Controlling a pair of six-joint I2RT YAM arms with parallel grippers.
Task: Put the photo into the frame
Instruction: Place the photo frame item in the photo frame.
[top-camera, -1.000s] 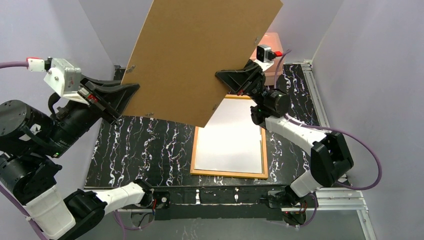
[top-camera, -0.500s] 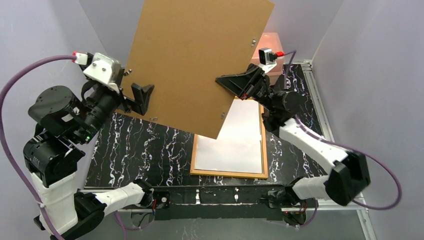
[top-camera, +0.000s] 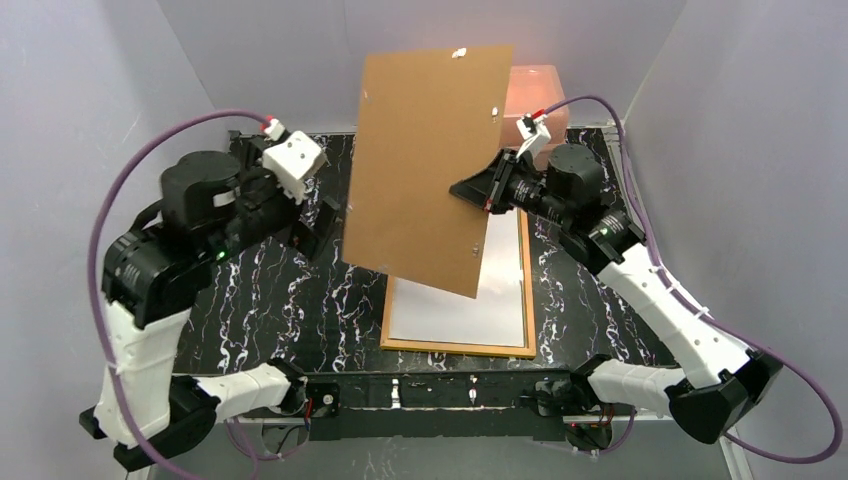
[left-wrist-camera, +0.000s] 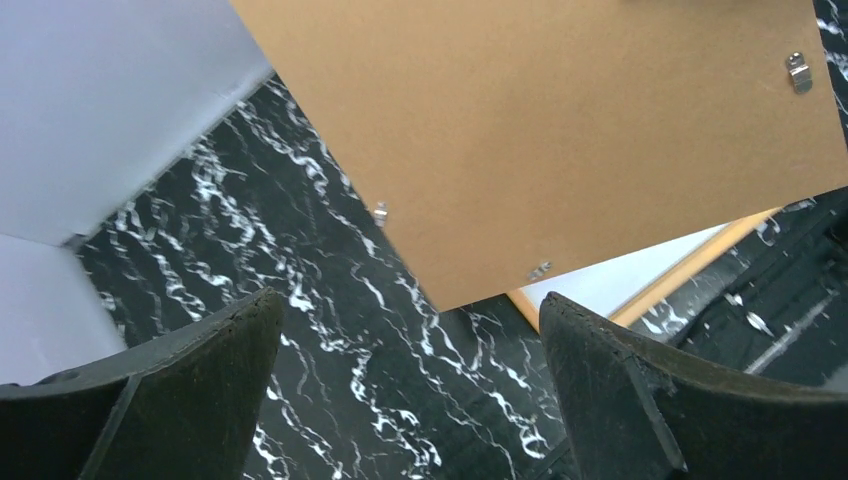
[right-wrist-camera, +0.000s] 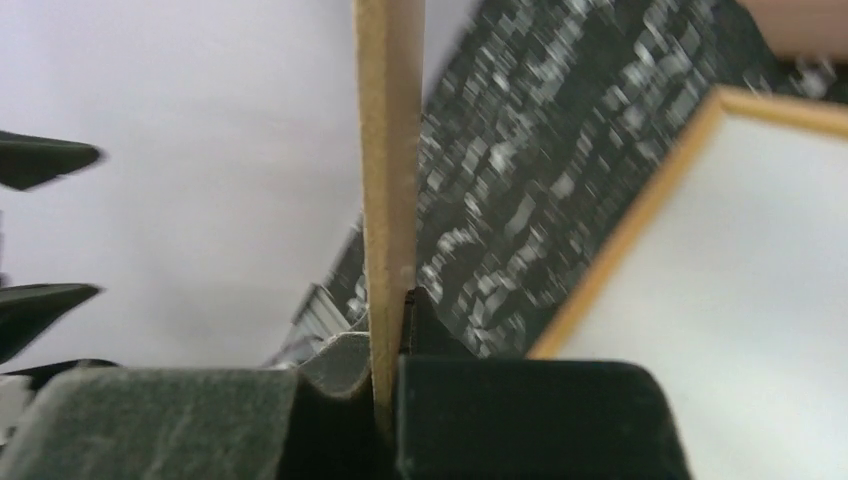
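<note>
The yellow-orange frame (top-camera: 455, 349) lies flat on the mat at centre right, its opening filled by a plain white surface; the frame (left-wrist-camera: 700, 262) (right-wrist-camera: 640, 215) also shows in both wrist views. No printed face of the photo shows. A brown backing board (top-camera: 425, 165) with small clips hangs steeply tilted above the frame. My right gripper (top-camera: 470, 190) (right-wrist-camera: 390, 310) is shut on the board's right edge, which runs edge-on as a thin strip (right-wrist-camera: 388, 150). My left gripper (top-camera: 315, 228) (left-wrist-camera: 408, 298) stands open to the left of the board (left-wrist-camera: 560, 130), apart from it, with only mat between its fingers.
A salmon-pink box (top-camera: 535, 90) stands at the back right behind the board. The black marbled mat (top-camera: 280, 300) covers the table, bounded by pale walls on three sides. Metal rails run along the mat's right and near edges.
My left gripper let go of the board's left edge, opened wide and drew back. My right gripper kept its hold and swung the board rightward and more upright over the frame.
</note>
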